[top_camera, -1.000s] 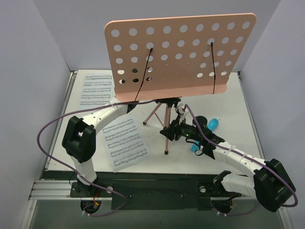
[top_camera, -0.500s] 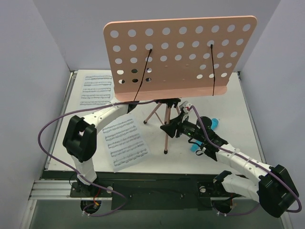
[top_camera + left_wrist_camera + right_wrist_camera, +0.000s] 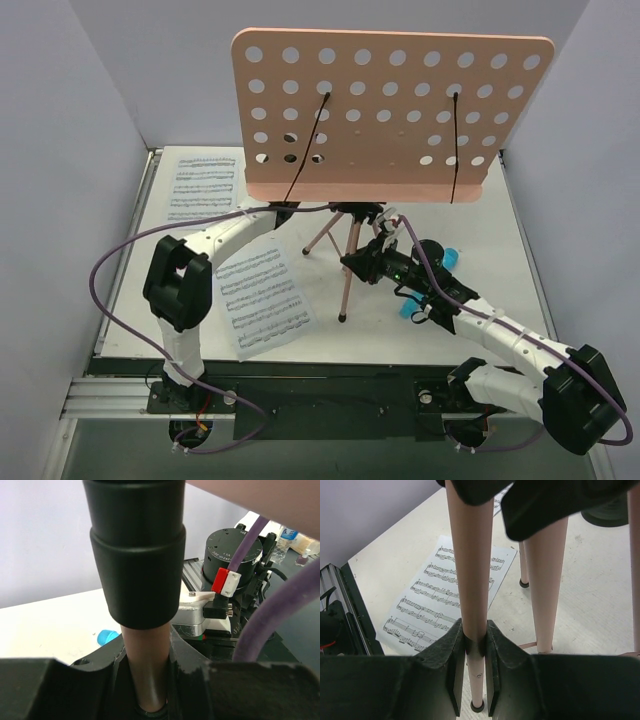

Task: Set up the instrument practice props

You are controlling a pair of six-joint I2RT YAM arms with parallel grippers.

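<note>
Nearest the arm bases, 1 white music page lies flat on the table, a little left of the middle. Just beside it on the right stands the pink tripod, and the foot of its front leg is close to the page's edge. The right gripper comes in from the right. It is closed on that front leg partway up, with 1 finger pressed on each side of the pink tube. A small blue thing lies on the table just beside the right arm. A bit farther back, the left gripper reaches in from the left under the big board. It is closed around the tripod's middle pole, right below a fat black collar. High above the tripod is the big pink desk, full of round holes and facing the arms. 2 black wire holders run down its front, 1 on the left and 1 on the right. Far back on the left, partly behind the desk, the other music page lies flat near the table's corner.
</note>
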